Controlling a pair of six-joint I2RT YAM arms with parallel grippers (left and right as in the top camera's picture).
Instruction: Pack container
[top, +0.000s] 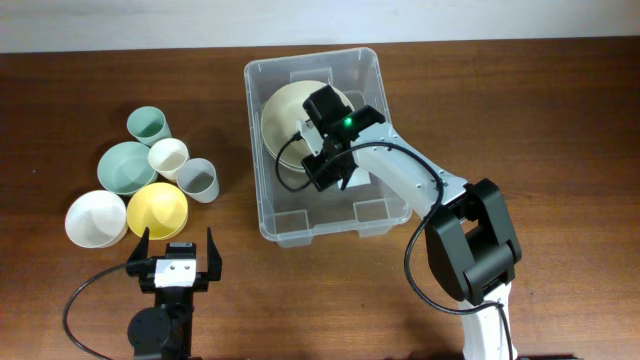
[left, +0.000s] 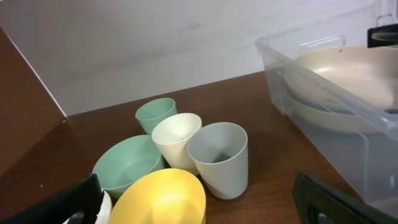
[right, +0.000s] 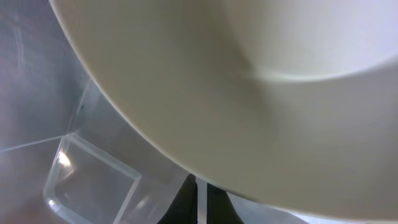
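The clear plastic container stands mid-table, and its wall shows at the right of the left wrist view. Inside it a large cream bowl lies on another cream bowl. My right gripper reaches into the container at the cream bowl's near rim. In the right wrist view its gripper has both fingers pressed together on that rim, with the cream bowl filling the upper right and the tips showing at its rim. My left gripper stands open near the front edge, holding nothing, just short of a yellow bowl.
Left of the container stands a cluster: a white bowl, the yellow bowl, a green bowl, a green cup, a cream cup and a grey cup. A moulded corner step lies clear of the right gripper.
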